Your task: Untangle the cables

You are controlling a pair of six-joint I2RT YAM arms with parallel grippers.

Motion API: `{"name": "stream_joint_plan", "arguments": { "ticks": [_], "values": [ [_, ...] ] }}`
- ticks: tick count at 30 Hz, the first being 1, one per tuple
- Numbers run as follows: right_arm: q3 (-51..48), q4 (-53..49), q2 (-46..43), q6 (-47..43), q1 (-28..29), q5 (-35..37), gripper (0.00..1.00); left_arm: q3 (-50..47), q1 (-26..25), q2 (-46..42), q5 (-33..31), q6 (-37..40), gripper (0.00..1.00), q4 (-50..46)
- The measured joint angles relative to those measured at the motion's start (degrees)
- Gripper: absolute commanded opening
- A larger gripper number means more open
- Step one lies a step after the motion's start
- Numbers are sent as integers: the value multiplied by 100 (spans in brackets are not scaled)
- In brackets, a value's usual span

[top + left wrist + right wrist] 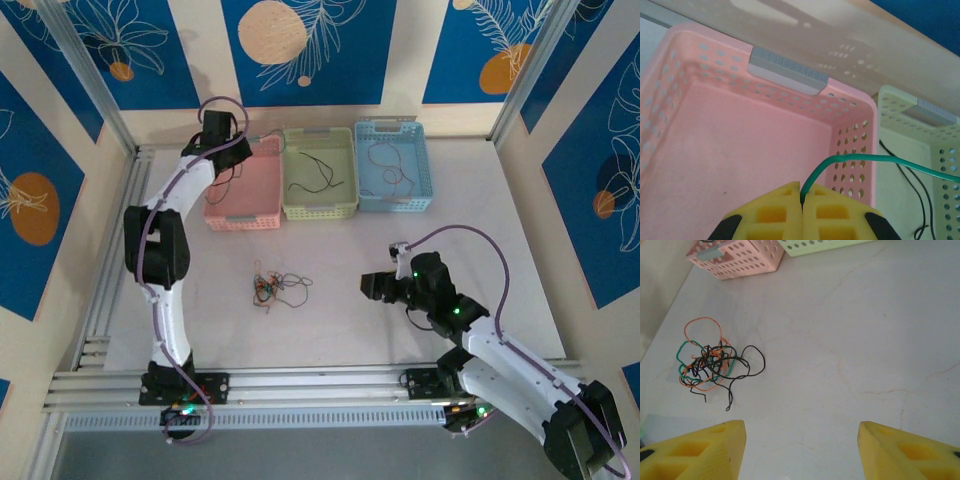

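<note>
My left gripper (801, 200) is pinched shut on one end of a green wire (865, 159), which rises from between the yellow pads and arcs off to the right. Below it lies the bare floor of the pink basket (690, 65). The wire's far part runs out past that basket's right wall, over the green basket (940, 130) beside it, where a black wire (920, 195) lies.

My right gripper (800, 450) hangs low over the table (865, 340) with its jaws wide apart and nothing between them. Ahead and to its left sits the tangle (707, 360): orange, green and black wires knotted together, well apart from the baskets.

I judge this the sorting step, with one freed wire about to be dropped. Before I let go, the trailing end should be drawn over the pink basket, or it may fall across the wall. Then the right gripper can close in on a loose loop of the tangle.
</note>
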Motion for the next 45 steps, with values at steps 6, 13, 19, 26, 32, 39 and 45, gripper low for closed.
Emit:
{"name": "stream_joint_plan", "arguments": {
  "ticks": [6, 13, 19, 26, 32, 39, 45],
  "values": [
    [-7, 105, 208, 0, 0, 2, 61, -260, 33, 114, 98, -483, 0, 566],
    [-7, 214, 352, 2, 0, 2, 61, -828, 164, 114, -223, -627, 0, 599],
    [-7, 273, 413, 17, 0, 2, 61, -782, 186, 120, -645, -498, 0, 332],
    [-7, 297, 444, 17, 0, 2, 61, -273, 186, 378, -820, -243, 20, 2],
    [-7, 297, 474, 17, 0, 2, 61, 20, 186, 564, -820, -55, 53, -251],
    [-7, 297, 474, 17, 0, 2, 60, 356, 186, 520, -798, 109, 57, -452],
    [-7, 297, 474, 17, 0, 0, 61, -90, 186, -247, -505, 107, 57, -435]
  ]
}}
